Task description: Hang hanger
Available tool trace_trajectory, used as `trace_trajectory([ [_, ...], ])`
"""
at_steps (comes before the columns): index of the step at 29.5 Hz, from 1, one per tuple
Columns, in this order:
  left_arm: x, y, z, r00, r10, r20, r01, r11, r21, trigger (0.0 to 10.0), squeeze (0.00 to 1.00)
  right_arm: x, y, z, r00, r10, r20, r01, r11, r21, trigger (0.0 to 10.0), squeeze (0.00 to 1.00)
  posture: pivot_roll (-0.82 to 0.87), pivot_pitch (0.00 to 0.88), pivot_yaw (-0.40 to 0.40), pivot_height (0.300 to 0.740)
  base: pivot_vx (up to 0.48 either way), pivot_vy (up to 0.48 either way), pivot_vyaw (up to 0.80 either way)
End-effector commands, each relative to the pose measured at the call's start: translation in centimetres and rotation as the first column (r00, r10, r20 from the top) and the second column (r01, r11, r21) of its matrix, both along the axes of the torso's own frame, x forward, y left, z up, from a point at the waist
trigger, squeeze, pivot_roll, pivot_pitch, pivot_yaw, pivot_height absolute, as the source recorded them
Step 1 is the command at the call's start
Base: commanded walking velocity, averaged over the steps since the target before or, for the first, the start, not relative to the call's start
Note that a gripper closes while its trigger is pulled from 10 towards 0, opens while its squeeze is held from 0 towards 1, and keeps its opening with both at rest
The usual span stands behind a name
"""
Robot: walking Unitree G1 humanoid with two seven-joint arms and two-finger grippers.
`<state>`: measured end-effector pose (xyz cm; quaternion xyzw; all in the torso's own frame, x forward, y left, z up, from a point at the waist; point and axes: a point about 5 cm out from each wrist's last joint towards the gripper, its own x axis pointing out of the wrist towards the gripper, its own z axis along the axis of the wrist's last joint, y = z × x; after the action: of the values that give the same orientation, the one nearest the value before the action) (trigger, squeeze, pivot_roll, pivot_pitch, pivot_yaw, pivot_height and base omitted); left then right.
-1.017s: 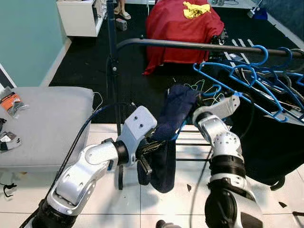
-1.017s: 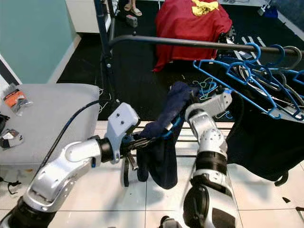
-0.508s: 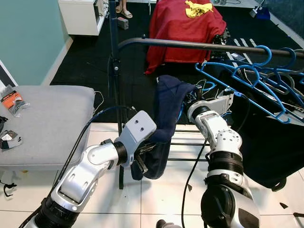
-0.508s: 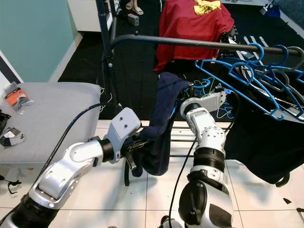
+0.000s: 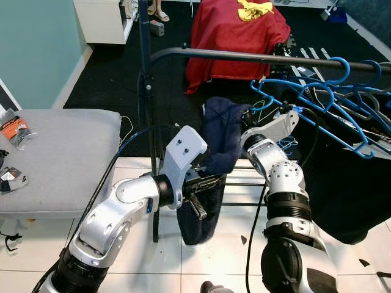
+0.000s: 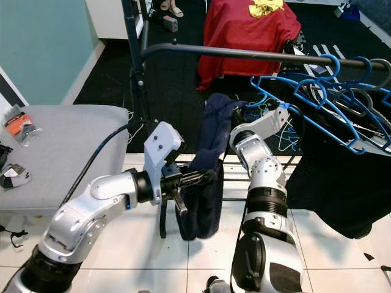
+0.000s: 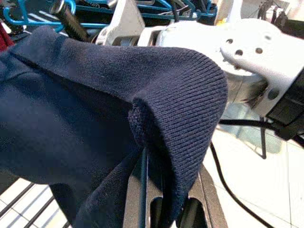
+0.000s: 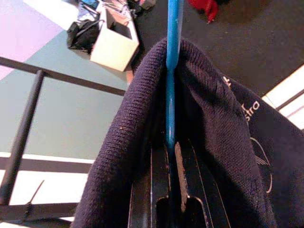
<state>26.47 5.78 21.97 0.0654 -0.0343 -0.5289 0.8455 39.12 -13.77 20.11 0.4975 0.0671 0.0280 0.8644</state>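
Since 1 s ago my left arm has swung up & inward, so my left end effector [image 5: 204, 189] now sits higher against the dark navy garment [image 5: 221, 137], and the garment's top has come up closer to the rail; my right wrist has tipped up too. Left end effector: fingers pressed onto a fold of the navy knit, seen close in the left wrist view, where the cloth [image 7: 142, 95] wraps over the fingers [image 7: 137, 194]. Right end effector [image 8: 168, 190]: pinching the blue hanger [image 8: 172, 71] w/ the garment's collar draped over both sides of it; the thin blue bar runs straight out from between the fingers. So the hanger is in my right grip, inside the garment, just below and in front of the dark clothes rail [image 5: 256, 58], not yet hooked on it. Garment hangs down btwn my two arms to near the white tile floor [image 5: 232, 256]. To my right on the rail: a bunch of blue hangers [image 5: 324, 91] tilted at angles, w/ black clothing [image 5: 348, 195] under them. Beyond the rail, a red cloth heap [image 5: 235, 33] w/ a yellow item [image 5: 253, 10] on top, on black carpet. To my left, a grey cushioned bench [image 5: 58, 159] w/ small packets at its edge.
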Motion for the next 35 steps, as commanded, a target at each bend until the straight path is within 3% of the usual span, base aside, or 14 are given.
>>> trace_trajectory([
  [1,-1.0,-0.8,0.4,0.997,-0.08,0.0,0.08,0.996,-0.027,10.0,0.0,0.1,-0.8,0.0,0.999,-0.05,0.004,0.05,0.999,-0.007,10.0,0.0,-0.04,0.191,-0.051,0.74,0.0,0.0,0.0],
  [11,-1.3,-1.7,0.2,0.995,-0.094,-0.041,0.092,0.995,-0.046,10.0,0.0,0.3,0.3,0.5,0.999,-0.043,0.021,0.045,0.996,-0.083,10.0,0.0,-0.04,0.189,-0.05,0.74,0.0,0.0,0.0],
  [13,-1.3,-2.1,0.0,0.994,-0.1,-0.054,0.098,0.994,-0.041,10.0,0.0,0.3,1.0,0.4,0.999,-0.026,0.024,0.028,0.995,-0.095,10.0,0.0,-0.05,0.188,-0.049,0.74,0.0,0.0,0.0],
  [14,-1.1,-2.3,-0.2,0.995,-0.079,-0.063,0.077,0.997,-0.033,10.0,0.0,0.1,2.3,0.4,0.999,0.021,0.027,-0.018,0.991,-0.132,10.0,0.0,-0.05,0.184,-0.051,0.74,0.0,0.0,0.0],
  [15,-1.1,-2.3,-0.2,0.995,-0.079,-0.063,0.077,0.997,-0.033,10.0,0.0,0.1,2.3,0.4,0.999,0.021,0.027,-0.018,0.991,-0.132,10.0,0.0,-0.05,0.184,-0.051,0.74,0.0,0.0,0.0],
  [16,-0.5,-2.3,-0.5,0.997,-0.024,-0.067,0.023,1.0,-0.009,10.0,0.0,-0.2,4.0,0.2,0.995,0.094,0.027,-0.088,0.98,-0.178,10.0,0.0,-0.05,0.182,-0.053,0.74,0.0,0.0,0.0],
  [18,-0.5,-2.3,-0.5,0.997,-0.024,-0.067,0.023,1.0,-0.009,10.0,0.0,-0.2,4.0,0.2,0.995,0.094,0.027,-0.088,0.98,-0.178,10.0,0.0,-0.05,0.182,-0.053,0.74,0.0,0.0,0.0],
  [19,0.3,-2.1,-0.8,0.997,0.05,-0.064,-0.049,0.999,0.02,10.0,0.0,-0.7,5.4,-0.1,0.985,0.173,0.024,-0.162,0.959,-0.232,10.0,0.0,-0.05,0.177,-0.057,0.74,0.0,0.0,0.0],
  [22,1.0,-1.8,-1.0,0.991,0.116,-0.065,-0.114,0.993,0.037,10.0,0.0,-1.0,6.4,-0.3,0.974,0.224,0.022,-0.209,0.937,-0.28,10.0,0.0,-0.05,0.177,-0.057,0.74,0.0,0.0,0.0],
  [24,2.8,-0.6,-1.1,0.959,0.277,-0.066,-0.274,0.96,0.058,10.0,0.0,-1.7,7.3,-0.6,0.959,0.281,0.024,-0.253,0.896,-0.365,10.0,0.0,-0.05,0.169,-0.062,0.74,0.0,0.0,0.0],
  [26,3.3,-0.1,-1.1,0.943,0.325,-0.069,-0.321,0.945,0.061,10.0,0.0,-1.8,7.4,-0.7,0.957,0.288,0.027,-0.254,0.882,-0.397,10.0,0.0,-0.05,0.169,-0.062,0.74,0.0,0.0,0.0],
  [28,3.8,0.7,-0.9,0.923,0.377,-0.073,-0.372,0.926,0.07,10.0,0.0,-1.9,6.8,-1.2,0.966,0.256,0.031,-0.206,0.837,-0.506,10.0,0.0,-0.04,0.161,-0.058,0.74,0.0,0.0,0.0],
  [30,3.8,0.8,-0.9,0.92,0.384,-0.075,-0.379,0.923,0.072,10.0,0.0,-1.8,6.6,-1.3,0.968,0.247,0.033,-0.193,0.828,-0.527,10.0,0.0,-0.04,0.161,-0.058,0.74,0.0,0.0,0.0],
  [35,5.0,2.3,-0.5,0.856,0.508,-0.096,-0.503,0.861,0.071,10.0,0.0,-2.3,6.1,-2.0,0.968,0.251,0.031,-0.172,0.744,-0.646,10.0,0.0,-0.05,0.155,-0.056,0.74,0.0,0.0,0.0],
])
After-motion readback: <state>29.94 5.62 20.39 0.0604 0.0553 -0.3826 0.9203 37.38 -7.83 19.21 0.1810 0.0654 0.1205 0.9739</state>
